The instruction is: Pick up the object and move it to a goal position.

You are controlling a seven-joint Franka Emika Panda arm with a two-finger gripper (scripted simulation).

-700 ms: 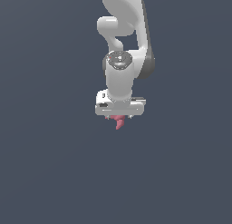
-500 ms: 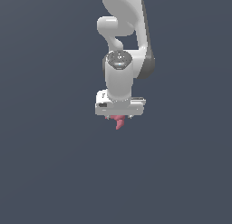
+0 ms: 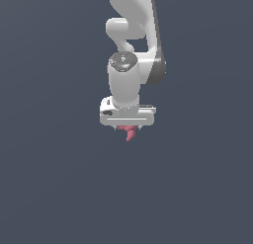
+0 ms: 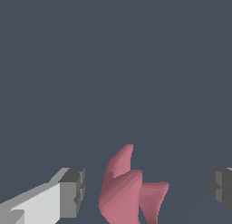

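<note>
The object (image 3: 130, 133) is a small pinkish-red piece with curved, pointed prongs. In the exterior view it pokes out just below the white hand of my gripper (image 3: 129, 129), which points straight down over it. In the wrist view the object (image 4: 120, 191) stands between the two grey fingertips (image 4: 72, 198), with a visible gap on each side. The gripper (image 4: 146, 196) is open around the object and neither finger touches it. The object's lower part is cut off at the wrist view's edge.
A plain dark grey-blue surface fills both views. The white arm (image 3: 133, 45) rises above the gripper in the exterior view. No other objects, edges or goal marker show.
</note>
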